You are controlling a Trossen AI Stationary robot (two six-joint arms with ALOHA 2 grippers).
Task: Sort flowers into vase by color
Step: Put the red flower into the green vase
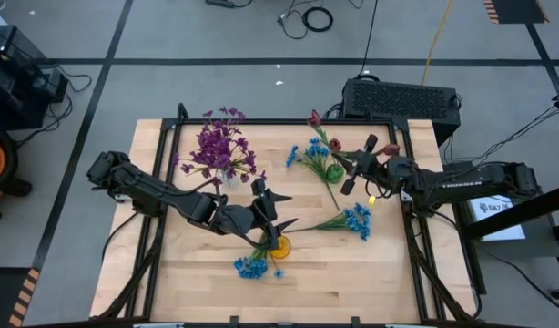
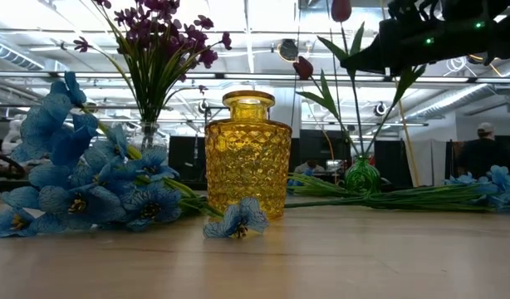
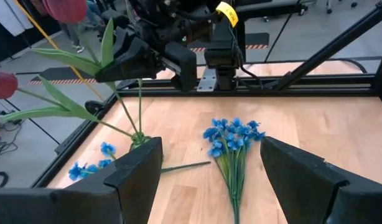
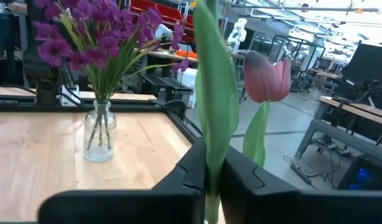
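Note:
My right gripper (image 1: 345, 167) is shut on a dark red tulip (image 4: 269, 78) above the small green vase (image 2: 362, 175). Two more red tulips (image 1: 314, 118) stand in that vase. Purple flowers (image 1: 220, 146) stand in a clear vase (image 4: 99, 134). My left gripper (image 3: 209, 177) is open above the table beside the amber vase (image 2: 247, 154); it points at a blue bunch (image 3: 232, 135) lying flat. More blue sprigs (image 1: 252, 266) (image 1: 302, 155) lie by the amber vase and near the green vase. My right gripper pinches the tulip between its two fingers by its green stem and leaf (image 4: 214, 134), well below the blossom. The fingers come level from the table's right, across the stem. The tulip stands upright, and its stem (image 3: 140, 109) runs down into the green vase (image 3: 139, 140).
A black frame (image 1: 261, 123) runs round the wooden table. A blue blossom (image 2: 238, 218) lies in front of the amber vase. Long green stems (image 2: 404, 198) lie across the table's right half. Bare wood shows along the near edge.

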